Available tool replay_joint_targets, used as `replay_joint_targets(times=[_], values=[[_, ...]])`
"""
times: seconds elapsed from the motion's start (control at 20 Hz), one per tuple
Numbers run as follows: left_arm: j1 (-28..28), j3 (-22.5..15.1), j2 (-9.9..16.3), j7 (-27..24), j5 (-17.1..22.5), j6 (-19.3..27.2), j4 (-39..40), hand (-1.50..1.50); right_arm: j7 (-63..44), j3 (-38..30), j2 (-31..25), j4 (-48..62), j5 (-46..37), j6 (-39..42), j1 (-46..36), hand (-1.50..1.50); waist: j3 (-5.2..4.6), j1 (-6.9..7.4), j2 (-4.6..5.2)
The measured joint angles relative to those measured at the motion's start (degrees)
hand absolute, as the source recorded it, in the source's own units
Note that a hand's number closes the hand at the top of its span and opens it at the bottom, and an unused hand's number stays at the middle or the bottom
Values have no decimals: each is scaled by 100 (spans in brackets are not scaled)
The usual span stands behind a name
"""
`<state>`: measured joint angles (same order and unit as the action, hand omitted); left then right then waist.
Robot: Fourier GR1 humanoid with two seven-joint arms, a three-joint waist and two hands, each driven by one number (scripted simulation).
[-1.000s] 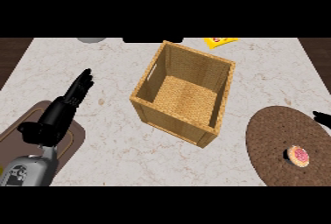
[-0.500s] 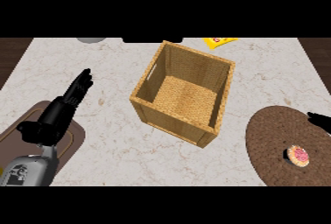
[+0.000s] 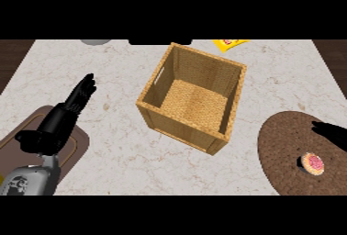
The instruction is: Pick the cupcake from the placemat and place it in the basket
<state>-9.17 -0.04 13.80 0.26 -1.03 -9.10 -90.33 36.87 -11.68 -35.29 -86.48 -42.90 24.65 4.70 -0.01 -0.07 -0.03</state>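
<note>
Nothing is done yet: the cupcake (image 3: 313,163) lies ungrasped on the placemat (image 3: 284,147), the basket (image 3: 193,98) holds nothing, the left hand (image 3: 76,98) is straight-fingered, and the right hand's (image 3: 332,133) fingers cannot be told.

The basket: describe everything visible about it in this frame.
The basket is a square, open-topped box of light tan woven material with a wooden-looking rim. It stands upright on the marble counter, turned at an angle to the counter's edges. A slot handle is cut into its left wall. Nothing is inside; its woven floor shows bare. Neither hand touches it: the left hand is to its left, the placemat with the cupcake to its right.
</note>
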Motion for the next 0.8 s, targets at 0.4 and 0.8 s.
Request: replay_joint_targets(times=[0.4,0.8], values=[[91,107,-109,-16,-62,-136,-89,0,20,178,321,430,-579,-309,-164,-150,0,7,1],[-29,267,-139,54,-120,-256,-57,0,-7,257,559,966,-1062,-591,-380,-150,0,10,2]])
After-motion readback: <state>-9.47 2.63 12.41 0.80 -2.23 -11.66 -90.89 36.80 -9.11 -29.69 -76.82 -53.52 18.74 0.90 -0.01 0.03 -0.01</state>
